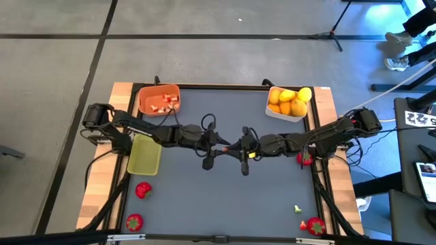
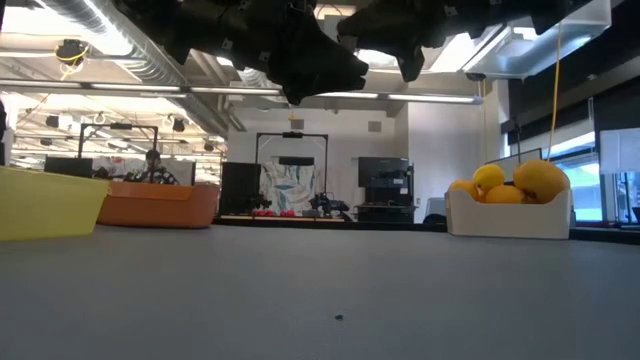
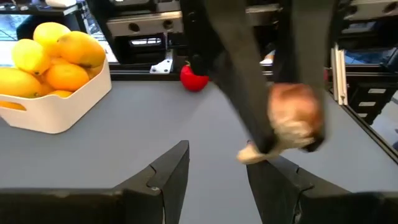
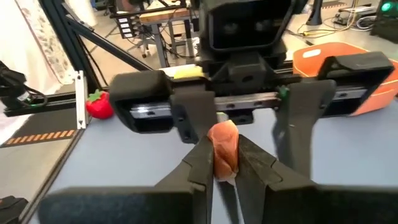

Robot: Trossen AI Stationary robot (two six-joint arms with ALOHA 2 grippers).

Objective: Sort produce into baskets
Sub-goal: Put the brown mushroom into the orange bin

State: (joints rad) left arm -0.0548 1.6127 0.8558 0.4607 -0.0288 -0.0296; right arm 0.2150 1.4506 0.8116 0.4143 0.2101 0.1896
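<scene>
Overhead and wrist views, both arms meeting over the middle of the grey table (image 1: 225, 197)

(a) My right hand (image 4: 225, 149) reaches in from the right side. Its two fingers are clamped together on a small pale-and-red piece (image 4: 224, 144), which sits upright between the tips and is lifted clear of the table.

(b) My left hand (image 3: 217, 155) reaches in from the left side and faces the right one. Its fingers stand apart and grip nothing. Seen from the right wrist, they flank the held piece, one on each side; whether they touch it I cannot tell.

(c) Orange basket (image 1: 144, 92), at the far left corner, holding several pale-and-red bits (image 1: 165, 102).

(d) White basket (image 1: 271, 110), at the far right corner, filled with yellow and orange citrus fruits (image 1: 289, 101) heaped above its rim.

(e) Yellow-green basket (image 1: 144, 158), at the left edge, just beside my left arm; nothing shows in it.

(f) Loose on the table: two red strawberries near the left front, one (image 1: 143, 190) in front of the yellow-green basket and one (image 1: 134, 222) at the front edge. A third strawberry (image 1: 315, 226) lies at the right front corner, with a small green bit (image 1: 298, 209) near it. A fourth strawberry (image 1: 304, 159) lies at the right edge, partly hidden under my right arm
</scene>
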